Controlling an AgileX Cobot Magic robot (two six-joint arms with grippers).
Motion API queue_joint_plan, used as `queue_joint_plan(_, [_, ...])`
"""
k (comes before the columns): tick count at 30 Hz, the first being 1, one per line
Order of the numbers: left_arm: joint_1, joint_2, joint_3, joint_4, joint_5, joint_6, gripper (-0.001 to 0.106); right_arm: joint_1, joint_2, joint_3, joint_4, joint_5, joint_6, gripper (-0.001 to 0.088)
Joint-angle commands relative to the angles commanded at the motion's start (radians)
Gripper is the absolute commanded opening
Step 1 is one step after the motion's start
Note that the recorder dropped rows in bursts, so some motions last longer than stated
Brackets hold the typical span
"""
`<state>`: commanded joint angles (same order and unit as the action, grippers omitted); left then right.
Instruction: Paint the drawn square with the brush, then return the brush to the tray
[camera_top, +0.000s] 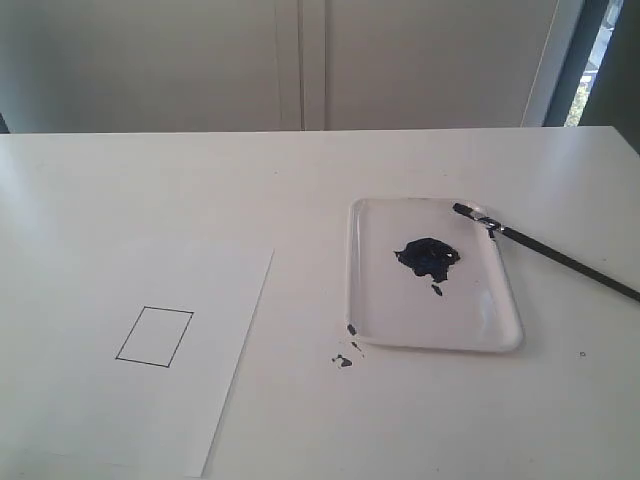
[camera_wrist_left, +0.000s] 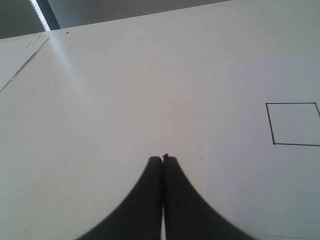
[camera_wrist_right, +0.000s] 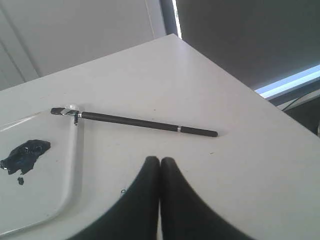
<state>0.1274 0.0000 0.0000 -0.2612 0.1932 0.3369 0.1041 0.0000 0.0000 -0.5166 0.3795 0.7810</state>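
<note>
Drawn square (camera_top: 154, 337) is blank, a thin black outline, lower left on the paper (camera_top: 235, 290). Brush (camera_top: 547, 253) has its bristle tip on the tray (camera_top: 380, 300) rim, upper right. Left gripper (camera_wrist_left: 163, 159) and right gripper (camera_wrist_right: 159, 161) are pinched closed, empty.

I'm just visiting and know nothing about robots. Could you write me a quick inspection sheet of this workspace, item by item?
Surface: white table with a white paper sheet lying on it.
Job's things: drawn square blank; tray holds a dark paint blob; brush has its bristles on the tray rim and its handle on the table.
Clutter: paint splatters beside the tray.
Claws: left claw shut, empty; right claw shut, empty.
Cables: a thin dark one beyond the table, at the right.
Surroundings: pale wall panels behind; window strip.
</note>
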Motion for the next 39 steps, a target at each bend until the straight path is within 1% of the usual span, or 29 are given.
queue_joint_plan(16, [0.0,0.0,0.0,0.0,0.0,0.0,0.0,0.0,0.0,0.0,0.0,0.0,0.0,0.0])
queue_joint_plan(19, [0.0,0.0,0.0,0.0,0.0,0.0,0.0,0.0,0.0,0.0,-0.049,-0.015,0.0,0.0])
queue_joint_plan(22, [0.0,0.0,0.0,0.005,-0.007,0.021,0.0,0.0,0.0,0.0,-0.084,-0.066,0.0,0.0])
queue_joint_plan(24, [0.0,0.0,0.0,-0.007,-0.026,0.026,0.0,0.0,0.0,0.0,-0.081,-0.145,0.013,0.0])
queue_joint_plan(27, [0.0,0.0,0.0,-0.109,-0.062,-0.057,0.0,0.0,0.0,0.0,-0.067,-0.283,0.072,0.0])
queue_joint_plan(29, [0.0,0.0,0.0,-0.135,-0.086,-0.078,0.0,0.0,0.0,0.0,-0.067,-0.343,0.074,0.0])
queue_joint_plan(33, [0.0,0.0,0.0,-0.137,-0.126,-0.078,0.0,0.0,0.0,0.0,-0.067,-0.372,0.074,0.0])
queue_joint_plan(35, [0.0,0.0,0.0,-0.148,-0.173,-0.088,0.0,0.0,0.0,0.0,-0.067,-0.372,0.074,0.0])
queue_joint_plan(39, [0.0,0.0,0.0,-0.164,-0.215,-0.209,0.0,0.0,0.0,0.0,-0.067,-0.415,0.076,0.0])
